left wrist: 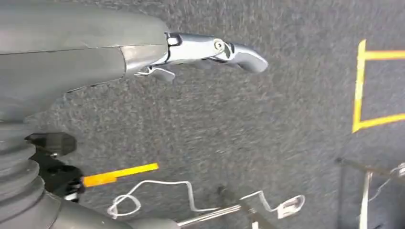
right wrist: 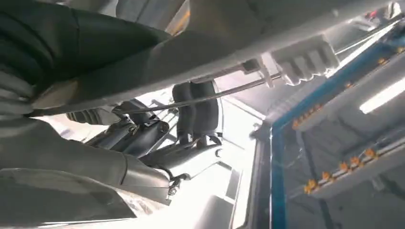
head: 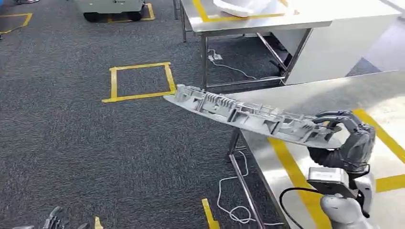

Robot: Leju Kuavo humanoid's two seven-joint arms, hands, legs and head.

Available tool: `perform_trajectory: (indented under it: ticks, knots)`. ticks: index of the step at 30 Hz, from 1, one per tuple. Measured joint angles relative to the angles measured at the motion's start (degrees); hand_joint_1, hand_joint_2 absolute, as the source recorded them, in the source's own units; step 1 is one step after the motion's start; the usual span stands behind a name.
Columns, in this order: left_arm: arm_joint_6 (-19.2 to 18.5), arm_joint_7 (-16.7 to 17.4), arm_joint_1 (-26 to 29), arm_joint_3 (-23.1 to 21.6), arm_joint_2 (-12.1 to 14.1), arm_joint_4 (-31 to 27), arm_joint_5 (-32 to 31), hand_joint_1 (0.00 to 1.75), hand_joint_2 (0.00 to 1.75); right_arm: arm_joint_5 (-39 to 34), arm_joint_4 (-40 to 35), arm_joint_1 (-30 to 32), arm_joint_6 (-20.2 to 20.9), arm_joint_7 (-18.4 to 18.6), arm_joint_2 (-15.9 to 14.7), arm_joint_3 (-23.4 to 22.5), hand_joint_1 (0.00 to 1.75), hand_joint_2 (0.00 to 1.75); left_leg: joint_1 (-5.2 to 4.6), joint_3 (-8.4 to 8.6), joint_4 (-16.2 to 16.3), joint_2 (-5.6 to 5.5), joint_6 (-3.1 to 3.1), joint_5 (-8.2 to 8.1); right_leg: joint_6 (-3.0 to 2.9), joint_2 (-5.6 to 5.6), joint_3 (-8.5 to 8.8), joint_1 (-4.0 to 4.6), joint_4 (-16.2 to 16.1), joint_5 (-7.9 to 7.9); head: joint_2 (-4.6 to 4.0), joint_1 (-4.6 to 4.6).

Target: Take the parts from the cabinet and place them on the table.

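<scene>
A long grey ribbed plastic part slants across the head view, its far end out over the carpet and its near end above the steel table. My right hand grips that near end, fingers curled over its edge, above the table's yellow tape lines. In the right wrist view the part crosses close in front of the dark fingers wrapped around it. My left hand hangs low at the bottom left over the carpet; the left wrist view shows its thumb sticking out with nothing in it.
A second steel table with a white object stands farther back. Yellow tape squares mark the grey carpet. White cables lie on the floor by the near table's legs. A wheeled base sits at the top left.
</scene>
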Motion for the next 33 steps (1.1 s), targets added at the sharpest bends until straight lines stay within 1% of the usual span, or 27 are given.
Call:
perform_trajectory:
  ticks: [1, 2, 3, 5, 6, 7, 8, 11, 12, 13, 14, 15, 16, 17, 18, 19, 20, 21, 22, 25, 26, 27, 28, 29, 31, 32, 33]
  knots:
    - [0.1, 0.0, 0.0, 0.0, 0.0, 0.0, 0.0, 0.0, 1.75, 0.0, 0.1, 0.2, -0.3, -0.2, 0.0, -0.3, 1.75, 1.75, -0.01, -0.09, 0.0, 0.75, -0.01, -0.02, 0.31, -0.22, -1.62, -0.19, 3.4, -1.03, 0.0, 0.09]
    - [0.1, -0.2, 0.0, 0.1, 0.0, 0.0, -0.1, 0.0, 1.75, -0.2, 0.3, 0.3, -0.5, -0.5, 0.0, -0.7, 1.75, 1.75, 0.01, -0.09, 0.1, 1.48, -0.07, -0.06, 0.6, -0.4, -1.96, -0.34, 4.2, -0.66, 0.0, 0.09]
    - [0.1, -0.4, 0.0, 0.1, 0.0, 0.0, -0.1, 0.0, 1.75, -0.1, 0.4, 0.5, -0.7, -0.5, 0.0, -1.0, 1.75, 1.75, 0.04, -0.07, 0.1, 2.16, -0.17, -0.13, 0.85, -0.64, -0.93, -0.52, 2.4, 0.78, 0.0, 0.11]
    - [0.1, -0.2, 0.0, 0.1, 0.0, 0.0, 0.0, 0.0, 1.75, 1.3, 0.4, 0.5, -0.9, 0.0, 0.1, -1.2, 1.75, 1.75, 0.2, 0.07, 0.3, 3.51, -0.68, -0.45, 1.23, -2.01, 4.48, -0.86, -7.2, 5.21, 0.0, 0.07]
    - [0.1, -0.1, -0.1, 0.1, 0.0, 0.0, 0.1, 0.0, 1.75, 1.9, 0.4, 0.4, -1.0, 0.2, 0.1, -1.2, 1.75, 1.75, 0.16, 0.19, 0.7, 4.07, -1.14, -0.76, 1.56, -4.59, 7.27, -0.87, -12.0, 5.97, 0.0, 0.11]
    - [0.1, 0.1, -0.1, 0.1, 0.0, 0.0, 0.2, 0.0, 1.75, 2.1, 0.4, 0.4, -1.1, 0.5, 0.2, -1.2, 1.75, 1.75, -0.44, 0.05, 1.0, 4.44, -1.57, -1.13, 1.01, -5.81, 8.07, -0.45, -12.4, 5.26, 0.0, 0.22]
    - [0.1, 0.1, 0.0, 0.2, 0.0, 0.0, 0.3, 0.0, 1.75, 2.5, 0.2, 0.4, -1.4, 0.7, 0.3, -1.2, 1.75, 1.75, -0.39, 0.12, 1.2, 4.77, -1.77, -1.17, 0.22, -4.66, 7.81, -0.46, -12.4, 5.53, 0.0, -0.11]
    - [0.3, 0.3, -0.1, 0.2, 0.0, -0.1, 0.5, 0.0, 1.75, 3.5, 0.2, 0.6, -2.3, 1.0, 0.4, -1.6, 1.75, 1.75, -0.17, 0.45, 1.3, 6.43, -2.37, -1.43, -0.87, -2.74, 7.48, -0.37, -12.4, 5.79, 0.0, -0.13]
    - [0.3, 0.2, -0.1, 0.2, 0.0, -0.1, 0.5, 0.0, 1.75, 3.5, 0.2, 0.7, -2.6, 1.0, 0.4, -1.7, 1.75, 1.75, 0.16, 0.33, 1.9, 4.22, -2.93, -2.27, -1.26, -2.26, 7.5, -0.55, -12.4, 5.97, 0.0, -0.24]
    - [0.4, 0.0, 0.0, 0.2, 0.0, -0.1, 0.6, 0.0, 1.75, 3.4, 0.3, 0.6, -2.9, 1.0, 0.5, -1.8, 1.75, 1.75, 0.35, -0.72, 4.4, 1.6, -3.09, -4.27, -1.66, -1.72, 7.44, -0.55, -12.4, 6.01, 0.0, -0.48]
    - [0.4, 0.1, 0.1, 0.2, 0.0, -0.1, 0.6, 0.0, 1.75, 3.6, 0.3, 0.6, -3.0, 1.0, 0.5, -1.9, 1.75, 1.75, 0.38, -2.52, 8.6, 0.51, -3.15, -6.64, -1.9, -1.18, 7.37, -0.53, -12.4, 6.06, 0.0, -0.46]
    - [0.4, 0.1, 0.2, 0.2, 0.0, -0.1, 0.7, 0.0, 1.75, 3.7, 0.3, 0.6, -3.3, 1.1, 0.6, -2.0, 1.75, 1.75, 0.38, -4.97, 14.0, 0.06, -3.16, -9.07, -2.07, -0.4, 7.27, -0.39, -12.4, 6.12, 0.0, -0.5]
    - [0.6, 0.1, 0.3, 0.3, 0.0, -0.1, 0.7, 0.0, 1.75, 3.9, 0.3, 0.6, -3.4, 1.3, 0.7, -2.1, 1.75, 1.75, 0.37, -6.89, 18.1, -0.02, -3.07, -10.38, -2.18, 0.32, 7.21, -0.22, -12.4, 6.17, 0.0, -0.52]
    - [0.6, 0.1, 0.4, 0.3, 0.0, -0.1, 0.7, 0.0, 1.75, 4.1, 0.4, 0.7, -3.4, 1.3, 0.7, -2.3, 1.75, 1.75, 0.37, -7.91, 19.9, -0.05, -2.88, -10.36, -2.29, 1.13, 7.17, -0.06, -12.4, 6.24, 0.0, -0.48]
    - [0.7, 0.1, 0.4, 0.3, 0.0, 0.0, 0.7, 0.0, 1.75, 4.1, 0.6, 0.8, -3.5, 1.3, 0.7, -2.4, 1.75, 1.75, 0.31, -7.56, 19.0, -0.1, -2.56, -8.98, -2.35, 1.85, 7.18, 0.09, -12.4, 6.29, 0.0, -0.52]
    - [0.8, 0.1, 0.5, 0.3, 0.0, 0.0, 0.7, 0.0, 1.75, 4.1, 0.7, 0.8, -3.5, 1.3, 0.7, -2.6, 1.75, 1.75, 0.22, -6.27, 15.9, -0.34, -2.12, -6.67, -2.37, 2.64, 7.18, 0.21, -12.4, 6.34, 0.0, -0.5]
    - [0.8, 0.1, 0.6, 0.3, 0.0, 0.0, 0.7, 0.0, 1.75, 4.2, 0.9, 0.8, -3.5, 1.3, 0.7, -2.7, 1.75, 1.75, 0.08, -3.88, 10.5, -1.03, -1.54, -3.64, -2.38, 3.52, 7.19, 0.27, -12.4, 6.44, 0.0, -0.48]
    - [0.8, 0.1, 0.6, 0.3, 0.0, 0.0, 0.7, 0.0, 1.75, 4.2, 0.9, 0.8, -3.5, 1.2, 0.7, -2.7, 1.75, 1.75, -0.1, -1.51, 5.2, -3.14, -1.01, -1.17, -2.3, 4.21, 7.16, 0.21, -12.4, 6.52, 0.0, -0.48]
    - [0.8, 0.1, 0.7, 0.4, 0.0, -0.1, 0.7, 0.0, 1.75, 4.2, 0.9, 0.8, -3.5, 1.2, 0.7, -2.8, 1.75, 1.75, -0.01, -0.4, 2.8, -6.43, -0.36, -1.43, -2.09, 4.69, 6.99, 0.26, -12.4, 6.65, 0.0, -0.48]
    - [0.9, 0.0, 0.9, 0.5, 0.0, -0.1, 0.7, 0.0, 1.75, 4.4, 1.4, 1.0, -3.7, 1.1, 0.7, -3.1, 1.75, 1.75, -0.29, -0.21, 1.9, -5.06, -0.38, -1.42, -1.06, 6.71, 6.16, -0.38, -12.5, 7.28, 0.0, -0.61]
    - [0.9, 0.0, 0.8, 0.5, 0.0, -0.1, 0.7, 0.0, 1.75, 4.4, 1.3, 1.1, -3.7, 1.1, 0.7, -3.2, 1.75, 1.75, -0.25, -0.07, 1.3, -4.39, -0.22, -1.1, -0.67, 7.43, 6.01, -0.32, -12.8, 7.53, 0.0, -0.57]
    - [0.9, 0.0, 0.7, 0.5, 0.0, -0.1, 0.7, 0.0, 1.75, 4.4, 1.4, 1.3, -3.8, 1.1, 0.7, -3.3, 1.75, 1.75, 0.36, 0.36, 0.1, -3.29, -0.26, -0.41, -0.8, 6.04, 5.31, -0.24, -12.2, 7.01, 0.02, -0.52]
    - [0.9, -0.1, 0.8, 0.5, 0.0, -0.1, 0.7, 0.0, 1.75, 4.4, 1.4, 1.1, -3.8, 1.0, 0.7, -3.5, 1.75, 1.75, 0.27, 0.56, -0.3, -2.74, -0.1, -0.29, -0.56, 2.86, 4.7, 0.13, -11.0, 5.74, 0.0, -0.26]
    - [0.9, -0.1, 0.9, 0.5, -0.1, 0.0, 0.7, 0.0, 1.75, 4.4, 1.5, 0.9, -3.8, 1.0, 0.7, -3.5, 1.75, 1.75, 0.25, 0.48, -0.3, -1.8, 0.03, -0.25, -0.16, 0.66, 2.86, 0.09, -7.0, 3.16, 0.02, 0.13]
    - [0.9, -0.1, 1.1, 0.5, -0.1, 0.0, 0.7, 0.0, 1.75, 4.4, 1.7, 1.0, -3.8, 1.0, 0.7, -3.5, 1.75, 1.75, 0.18, 0.39, -0.2, -0.11, 0.05, -0.3, 0.47, -0.27, -1.09, -0.31, 1.9, -0.69, 0.0, 0.06]
    - [0.9, -0.1, 1.1, 0.6, -0.1, 0.0, 0.7, 0.0, 1.75, 4.4, 1.8, 1.1, -3.8, 1.0, 0.7, -3.6, 1.75, 1.75, 0.19, 0.34, -0.2, 0.73, 0.01, -0.33, 0.8, -0.34, -2.2, -0.48, 4.4, -1.25, 0.0, 0.11]
    - [0.9, -0.1, 1.0, 0.6, -0.1, 0.0, 0.7, 0.0, 1.75, 4.4, 2.0, 1.1, -3.8, 1.0, 0.7, -3.6, 1.75, 1.75, 0.23, 0.39, -0.2, 1.5, -0.09, -0.4, 1.1, -0.5, -1.78, -0.69, 4.0, -0.3, 0.0, 0.11]
